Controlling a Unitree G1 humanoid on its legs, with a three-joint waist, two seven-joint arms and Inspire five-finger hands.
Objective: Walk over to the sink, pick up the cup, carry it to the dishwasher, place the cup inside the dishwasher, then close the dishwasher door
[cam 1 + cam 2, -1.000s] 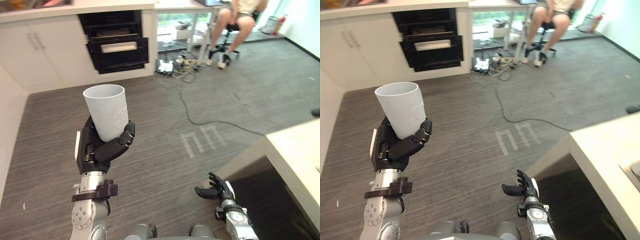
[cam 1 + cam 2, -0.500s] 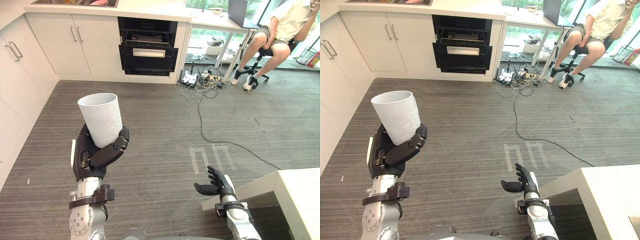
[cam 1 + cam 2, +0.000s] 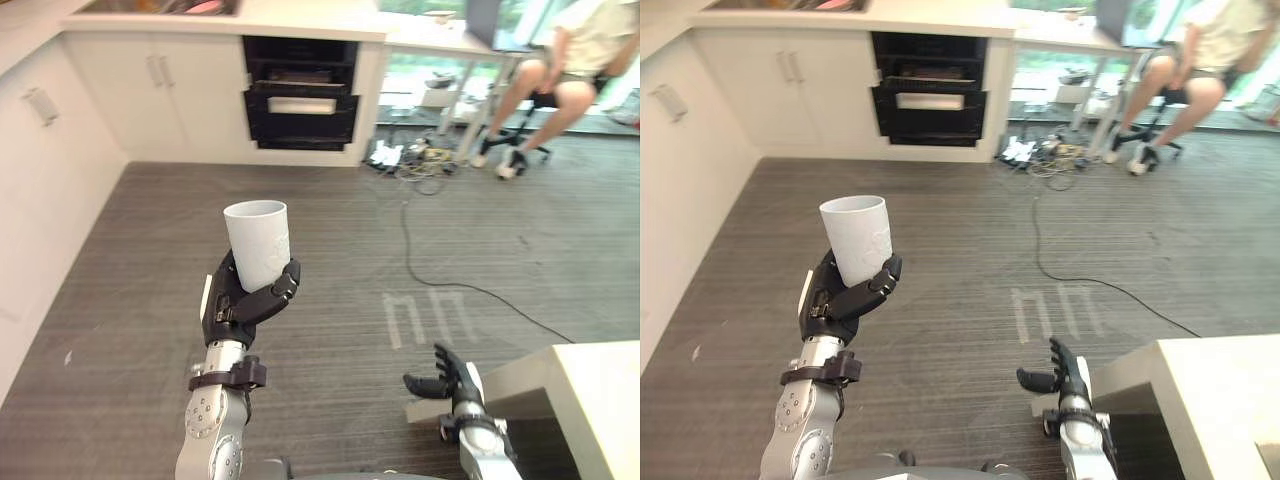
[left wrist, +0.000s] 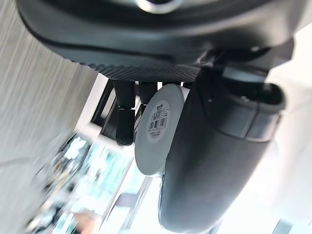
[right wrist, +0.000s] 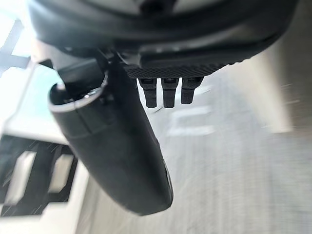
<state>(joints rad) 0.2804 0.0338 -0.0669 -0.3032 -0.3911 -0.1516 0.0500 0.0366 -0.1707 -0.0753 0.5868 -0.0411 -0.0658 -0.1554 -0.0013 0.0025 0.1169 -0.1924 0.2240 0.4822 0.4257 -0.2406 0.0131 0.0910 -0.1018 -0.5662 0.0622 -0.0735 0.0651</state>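
Item: white cup (image 3: pixel 258 240), a plain tapered tumbler with no handle, carried upright with its mouth up and nothing seen inside. Location: in the left hand (image 3: pixel 235 308), raised in front of the robot; the lower half sits against the palm, with fingers curled round one side and the thumb round the other, so the rim and upper wall stand clear above the hand. The left wrist view shows the round base with a label stuck to it, lying between thumb and fingers. Right hand (image 3: pixel 447 380): low and off to the other side, well apart from the cup, fingers spread and relaxed, holding nothing. Destination: dishwasher (image 3: pixel 300 100), a dark unit set in the white cabinets, far ahead of the left hand and slightly to its right across bare floor; its door looks partly ajar, though how far cannot be told. Also noted: a black cable (image 3: pixel 440 270) on the floor ahead of the right hand, a seated person (image 3: pixel 570 60) beyond it, and a desk (image 3: pixel 590 390) corner just beside the right hand. Handling, as judged: rigid, light, smooth-walled and probably slippery; breakable if ceramic. The taper favours a wrap grip low on the body, kept level until set down.
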